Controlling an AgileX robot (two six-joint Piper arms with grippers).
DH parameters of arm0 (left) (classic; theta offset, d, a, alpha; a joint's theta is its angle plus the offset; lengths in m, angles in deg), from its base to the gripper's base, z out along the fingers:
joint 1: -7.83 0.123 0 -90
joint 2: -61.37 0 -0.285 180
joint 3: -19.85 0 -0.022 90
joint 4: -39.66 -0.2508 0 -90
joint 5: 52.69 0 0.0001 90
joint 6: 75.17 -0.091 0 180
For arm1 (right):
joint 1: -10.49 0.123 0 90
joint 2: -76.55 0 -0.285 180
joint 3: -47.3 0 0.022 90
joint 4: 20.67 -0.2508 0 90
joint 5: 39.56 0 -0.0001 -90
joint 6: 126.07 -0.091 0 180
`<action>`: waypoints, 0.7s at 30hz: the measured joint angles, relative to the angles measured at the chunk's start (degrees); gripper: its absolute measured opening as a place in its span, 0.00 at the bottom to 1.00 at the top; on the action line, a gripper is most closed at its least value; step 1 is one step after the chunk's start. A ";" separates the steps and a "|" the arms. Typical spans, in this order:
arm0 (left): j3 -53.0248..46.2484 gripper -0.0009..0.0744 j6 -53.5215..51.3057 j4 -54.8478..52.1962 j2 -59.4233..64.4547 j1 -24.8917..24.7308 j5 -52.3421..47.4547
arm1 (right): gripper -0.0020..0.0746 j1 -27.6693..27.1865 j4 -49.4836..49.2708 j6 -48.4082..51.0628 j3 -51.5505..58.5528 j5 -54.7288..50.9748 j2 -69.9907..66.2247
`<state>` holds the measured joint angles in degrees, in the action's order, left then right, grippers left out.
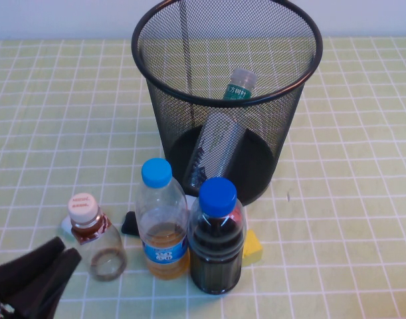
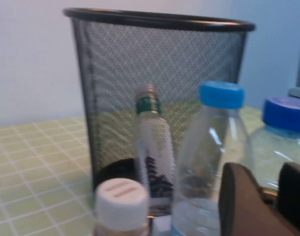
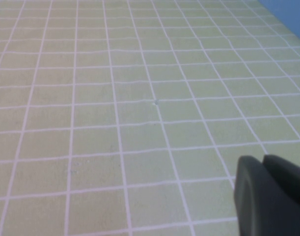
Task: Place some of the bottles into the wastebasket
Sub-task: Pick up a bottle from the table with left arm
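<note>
The left gripper [image 1: 36, 269] is hovering at the near left corner, its black fingers [image 1: 53, 252] spread a little and gripping nothing. Just right of it the squat pink-capped bottle [image 1: 95, 240] is standing upright on the green checked tablecloth [image 1: 43, 119]. Next come the light-blue-capped bottle [image 1: 161, 222] of amber liquid and the blue-capped bottle [image 1: 217, 238] of dark liquid, both crowding the space before the black wire-mesh wastebasket [image 1: 226, 100]. A black block [image 1: 129, 224] and a yellow block [image 1: 252, 247] are peeking out behind them. Inside the bin, the green-labelled bottle [image 1: 222, 136] is leaning. The right gripper [image 3: 270, 194], pressed shut, is hanging over bare cloth, seen only by its own wrist camera.
</note>
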<state>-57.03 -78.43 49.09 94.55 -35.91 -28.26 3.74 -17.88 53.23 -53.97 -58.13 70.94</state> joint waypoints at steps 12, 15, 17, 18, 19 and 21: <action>0.00 0.70 -23.92 29.43 3.77 0.97 9.75 | 0.02 0.00 0.00 0.00 0.00 0.00 -0.03; 1.27 0.70 -23.92 28.34 8.10 0.97 9.97 | 0.02 0.00 0.00 0.00 0.00 0.00 -0.03; 3.15 0.71 -23.92 27.98 11.90 0.97 9.97 | 0.02 0.00 0.00 0.00 0.00 0.00 -0.03; 4.26 0.71 -23.92 27.74 14.14 0.97 9.97 | 0.02 0.00 0.00 0.00 0.00 0.00 -0.03; 5.45 0.71 -23.92 27.60 16.35 0.97 9.97 | 0.02 0.00 0.00 0.00 0.00 0.00 -0.03; 7.68 0.71 -23.92 27.51 20.32 0.97 9.97 | 0.02 0.00 0.00 0.00 0.00 0.00 -0.03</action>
<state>-49.35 -102.35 76.60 114.87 -34.94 -18.29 3.74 -17.88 53.23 -53.97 -58.13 70.91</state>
